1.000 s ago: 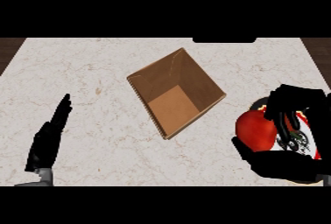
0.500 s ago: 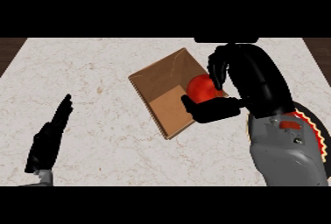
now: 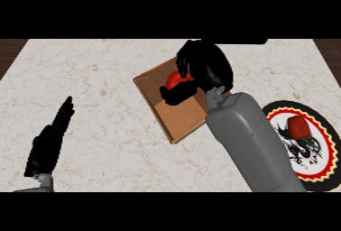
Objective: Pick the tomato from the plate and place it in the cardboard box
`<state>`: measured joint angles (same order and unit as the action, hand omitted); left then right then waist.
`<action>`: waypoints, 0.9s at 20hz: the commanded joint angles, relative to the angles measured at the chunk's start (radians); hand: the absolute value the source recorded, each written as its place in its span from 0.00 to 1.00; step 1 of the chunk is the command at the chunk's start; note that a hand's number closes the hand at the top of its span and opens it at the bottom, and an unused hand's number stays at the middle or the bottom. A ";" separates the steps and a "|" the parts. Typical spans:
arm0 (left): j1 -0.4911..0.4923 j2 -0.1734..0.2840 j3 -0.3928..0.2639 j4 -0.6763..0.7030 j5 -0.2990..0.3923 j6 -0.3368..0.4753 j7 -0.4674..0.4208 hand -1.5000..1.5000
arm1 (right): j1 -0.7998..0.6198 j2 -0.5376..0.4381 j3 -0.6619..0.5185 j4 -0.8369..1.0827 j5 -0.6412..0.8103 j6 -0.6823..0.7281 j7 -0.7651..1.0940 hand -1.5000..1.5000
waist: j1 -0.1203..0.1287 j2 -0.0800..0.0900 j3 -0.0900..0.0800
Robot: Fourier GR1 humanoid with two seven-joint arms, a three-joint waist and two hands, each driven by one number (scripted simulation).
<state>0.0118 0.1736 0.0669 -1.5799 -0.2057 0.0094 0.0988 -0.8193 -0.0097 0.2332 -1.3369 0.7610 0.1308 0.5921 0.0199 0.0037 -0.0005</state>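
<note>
Lighting: even, moderately bright, no visible source. Surface: flat-lit, no glare. Shadows: faint, soft. Box interior: slightly darker near its upper corner. Black hands show little surface detail. Edges: no visible distortion.

A pale, marbled worktop fills the view, with dark wood showing past its far corners. A brown cardboard box lies on it near the middle, open side up and turned cornerwise to the worktop's edges. A round plate with a black, red and yellow patterned rim lies on the worktop to the box's right, apart from it.
</note>
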 commanded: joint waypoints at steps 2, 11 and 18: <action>-0.050 -0.011 0.001 0.064 -0.022 0.020 -0.019 0.50 | -0.044 0.009 0.011 0.262 -0.055 -0.178 -0.034 0.00 | 0.004 0.004 0.000; -0.017 -0.002 0.003 0.032 -0.005 -0.016 -0.022 0.50 | -0.193 0.010 -0.031 0.475 -0.238 -0.386 -0.176 0.00 | 0.013 0.004 0.001; -0.047 -0.004 0.016 0.016 -0.014 0.008 0.007 0.50 | -0.067 0.010 -0.172 0.385 -0.374 -0.630 -0.344 0.00 | -0.001 0.003 0.002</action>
<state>-0.0194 0.1517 0.0630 -1.5506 -0.2302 0.0251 0.0894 -0.9215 -0.0024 0.1523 -0.9480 0.4691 -0.4091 0.3499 0.0210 0.0030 -0.0002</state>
